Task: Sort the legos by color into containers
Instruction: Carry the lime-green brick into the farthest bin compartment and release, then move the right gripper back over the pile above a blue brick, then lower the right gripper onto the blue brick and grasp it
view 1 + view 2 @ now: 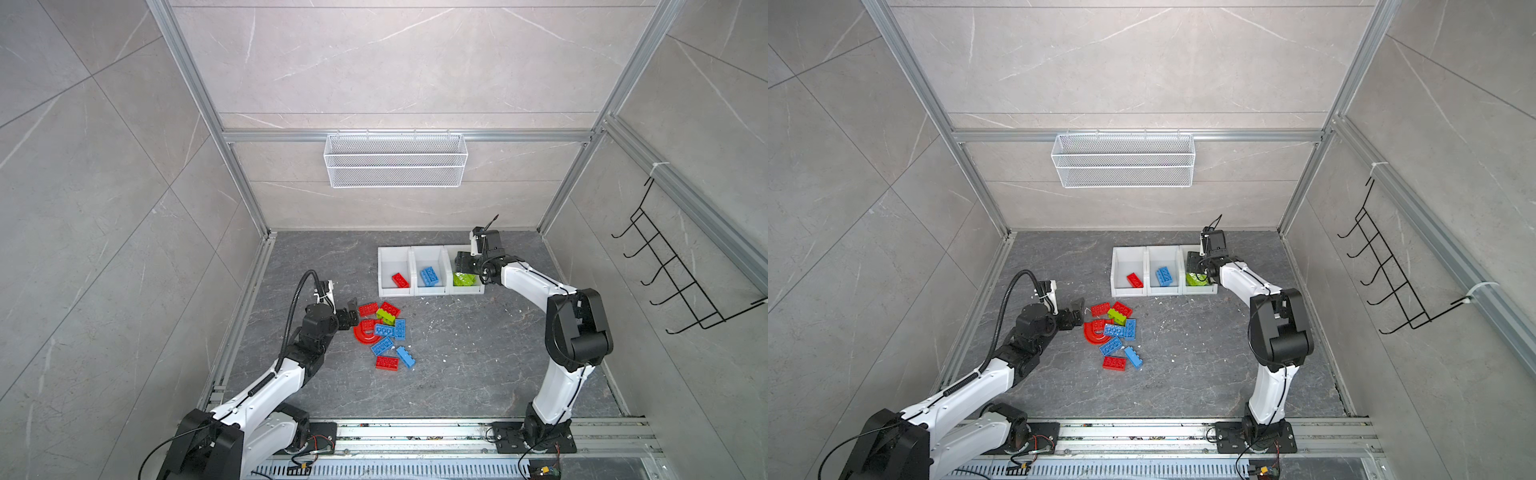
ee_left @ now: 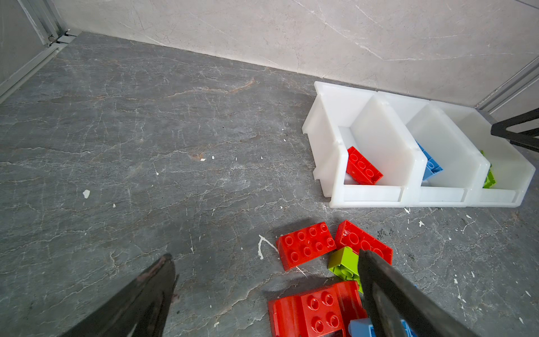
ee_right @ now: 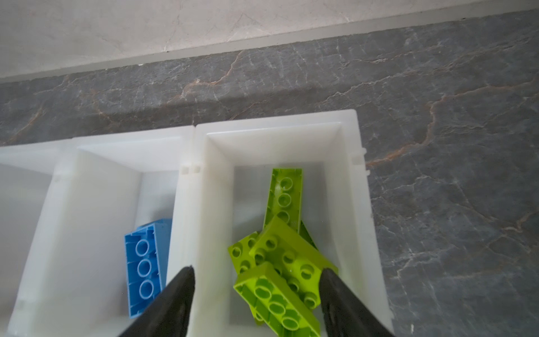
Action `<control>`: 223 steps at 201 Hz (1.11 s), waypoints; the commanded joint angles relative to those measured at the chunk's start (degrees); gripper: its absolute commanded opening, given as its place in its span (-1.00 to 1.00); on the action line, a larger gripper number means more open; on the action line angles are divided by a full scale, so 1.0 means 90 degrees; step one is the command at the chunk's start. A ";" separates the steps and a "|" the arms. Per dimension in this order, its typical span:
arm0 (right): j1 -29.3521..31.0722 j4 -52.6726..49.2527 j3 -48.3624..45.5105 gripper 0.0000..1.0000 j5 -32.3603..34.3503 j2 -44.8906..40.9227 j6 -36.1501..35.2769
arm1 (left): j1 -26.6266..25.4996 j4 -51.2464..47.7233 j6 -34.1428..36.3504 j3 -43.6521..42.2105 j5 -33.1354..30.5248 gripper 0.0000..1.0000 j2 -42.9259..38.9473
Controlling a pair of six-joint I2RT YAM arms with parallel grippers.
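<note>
containers [image 1: 431, 291]: row near tabletop [image 1: 457, 365] back edge, right of centre | loose legos [image 1: 384, 332]: clustered before them, leftward | binned legos [image 1: 429, 276]: some in every container

Loose bricks [image 1: 384, 330] in red, blue and lime green lie on a dark grey counter [image 1: 478, 353] with pale marble-like veins. Three white bins [image 1: 432, 291] hold a red brick [image 1: 400, 280], a blue brick [image 1: 430, 276] and lime green bricks [image 3: 280, 262]. The walls [image 1: 395, 62] are pale grey, the mesh basket [image 1: 395, 162] white.

Bright, even, diffuse, from overhead. Faint soft shadows tight under the legos [image 1: 384, 331]; small glints on red studs. Wide-angle stretching toward 3 and 9 o'clock in both top views. Left gripper [image 2: 266, 255] fingers [image 2: 137, 303] blurred, too close to the lens
</note>
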 commanded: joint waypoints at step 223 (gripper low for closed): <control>0.4149 -0.2692 -0.0231 0.18 -0.0880 -0.0120 -0.1430 | 0.0040 0.0148 0.0007 0.0101 -0.0523 0.99 -0.0210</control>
